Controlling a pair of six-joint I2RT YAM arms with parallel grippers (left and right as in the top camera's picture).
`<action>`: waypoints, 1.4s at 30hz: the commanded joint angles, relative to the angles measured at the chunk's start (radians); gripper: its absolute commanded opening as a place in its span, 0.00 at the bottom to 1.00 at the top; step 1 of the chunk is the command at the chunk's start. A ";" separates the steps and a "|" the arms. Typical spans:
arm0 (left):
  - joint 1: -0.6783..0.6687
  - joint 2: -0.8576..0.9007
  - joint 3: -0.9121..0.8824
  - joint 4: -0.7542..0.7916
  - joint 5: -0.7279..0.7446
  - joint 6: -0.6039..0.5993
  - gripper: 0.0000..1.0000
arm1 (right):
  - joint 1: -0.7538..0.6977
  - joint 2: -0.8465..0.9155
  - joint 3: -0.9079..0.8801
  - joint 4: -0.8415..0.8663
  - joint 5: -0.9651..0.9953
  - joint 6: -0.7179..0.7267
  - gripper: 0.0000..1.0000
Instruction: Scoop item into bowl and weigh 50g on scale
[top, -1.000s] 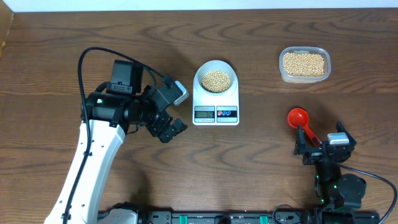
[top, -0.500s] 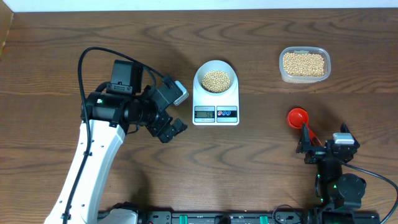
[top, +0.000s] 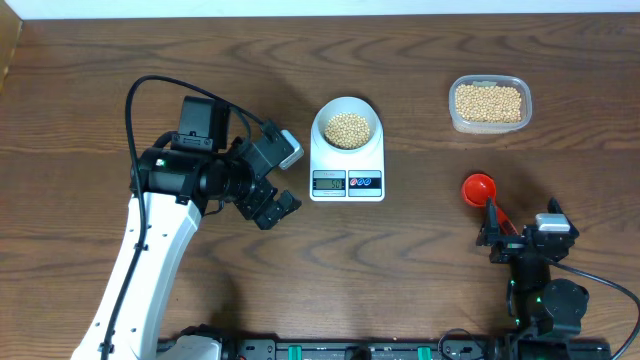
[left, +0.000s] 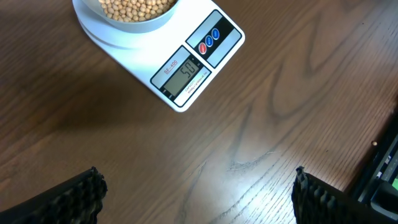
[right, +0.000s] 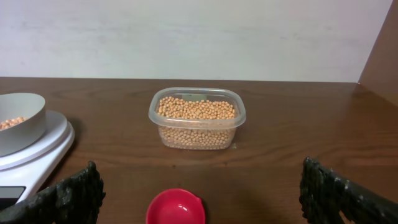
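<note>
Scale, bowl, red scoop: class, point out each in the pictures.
scale (left: 185, 73), left wrist view, on its display.
bowl (top: 347, 104), overhead view, on its bare inner wall.
red scoop (top: 478, 188), overhead view, on its cup.

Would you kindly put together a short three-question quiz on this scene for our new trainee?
1. True or false: the bowl of beans stands on the scale.
2. Where is the red scoop? A: inside the bowl; B: on the table by the right gripper; C: on the scale.
3. Fill in: the left gripper and the right gripper are both ____.
Key: 1 true; 2 B; 3 open.
</note>
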 joint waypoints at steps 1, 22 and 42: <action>0.005 -0.014 0.013 -0.006 -0.002 0.013 0.98 | 0.007 -0.006 -0.002 -0.005 0.016 0.013 0.99; 0.005 -0.014 0.013 -0.005 -0.002 0.013 0.98 | 0.007 -0.006 -0.002 -0.005 0.016 0.013 0.99; 0.004 -0.014 0.013 0.018 0.018 0.013 0.98 | 0.007 -0.006 -0.002 -0.005 0.016 0.013 0.99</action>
